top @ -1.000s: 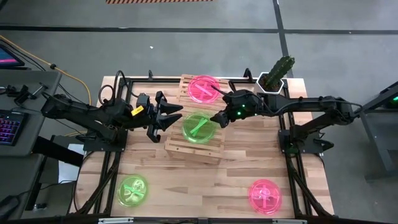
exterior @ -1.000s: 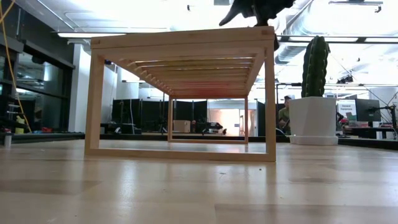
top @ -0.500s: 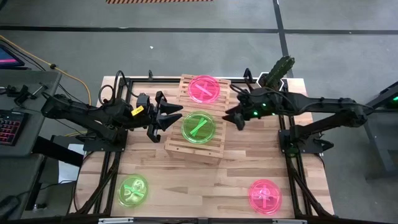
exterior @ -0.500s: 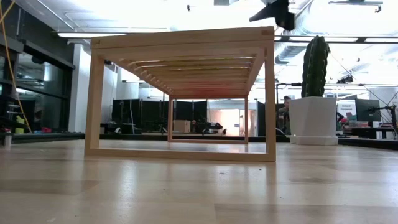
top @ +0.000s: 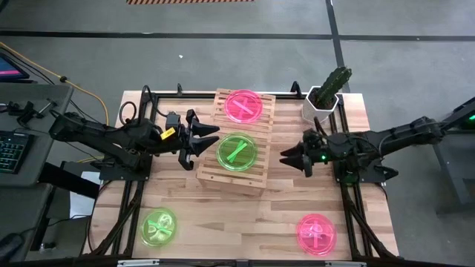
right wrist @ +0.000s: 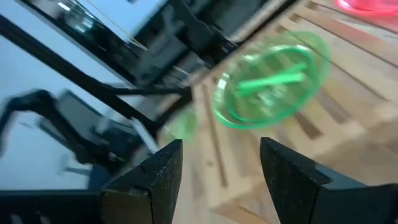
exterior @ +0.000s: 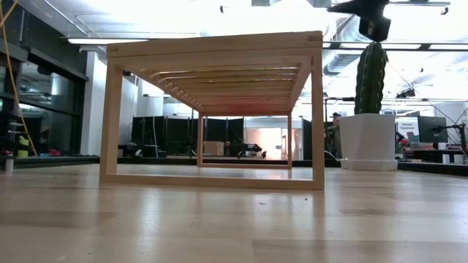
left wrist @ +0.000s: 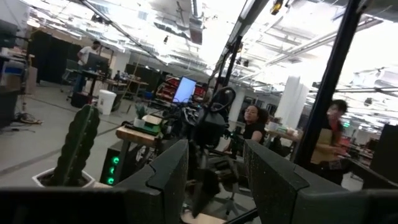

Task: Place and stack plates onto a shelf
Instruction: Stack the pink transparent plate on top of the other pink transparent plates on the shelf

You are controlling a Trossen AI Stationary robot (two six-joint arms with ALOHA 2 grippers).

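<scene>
The light-wood slatted shelf (top: 223, 176) stands mid-table. On it lie a pink plate (top: 243, 105) at its far end and a green plate (top: 237, 151) nearer; the green plate (right wrist: 270, 78) also shows in the right wrist view. A green plate (top: 158, 226) lies on the table near-left and a pink plate (top: 316, 233) near-right. My left gripper (top: 208, 138) is open, just left of the shelf, pointing at it. My right gripper (top: 286, 158) is open, clear of the shelf's right side. In the low view the shelf (exterior: 212, 51) hides the plates on top.
A white pot with a cactus (top: 324, 96) stands at the far right, behind my right arm. Bare tabletop lies between the two near plates and right of the shelf. People and desks show in the room beyond the table.
My right gripper has drawn back from over the shelf toward the table's right and somewhat toward the near edge, ending clear of the shelf. The plates and the shelf lie as before.
</scene>
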